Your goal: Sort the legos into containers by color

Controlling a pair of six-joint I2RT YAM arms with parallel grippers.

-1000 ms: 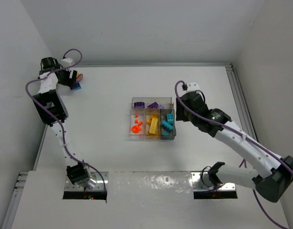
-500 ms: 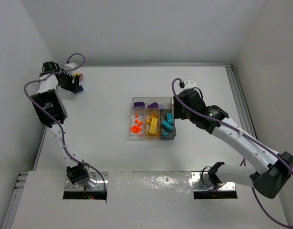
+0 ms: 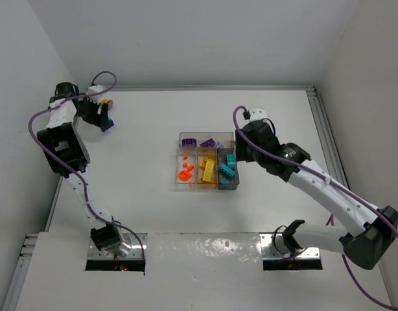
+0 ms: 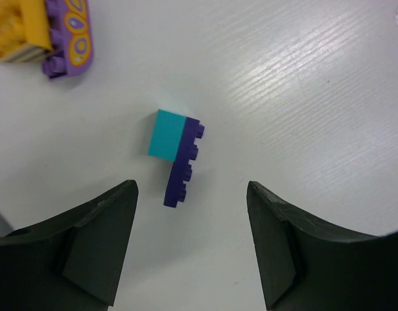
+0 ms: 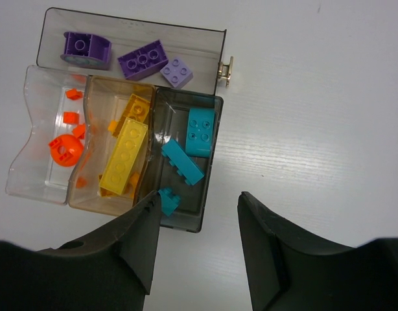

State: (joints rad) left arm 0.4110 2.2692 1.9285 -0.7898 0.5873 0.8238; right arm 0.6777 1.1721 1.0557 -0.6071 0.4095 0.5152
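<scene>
Upper left of the top view: left tool (image 4: 190,189) has its fingers apart and empty, above and short of a teal brick (image 4: 166,133) that touches a purple brick (image 4: 183,165) on the tabletop (image 4: 303,97).

Centre: tray (image 5: 30,178) holds orange legos (image 5: 61,149), yellow legos (image 5: 124,155) and teal legos (image 5: 200,131) in separate bins, with purple legos (image 5: 142,59) in the long bin.

Right tool (image 5: 198,201) has its fingers apart and empty, over the tray's right edge.
</scene>
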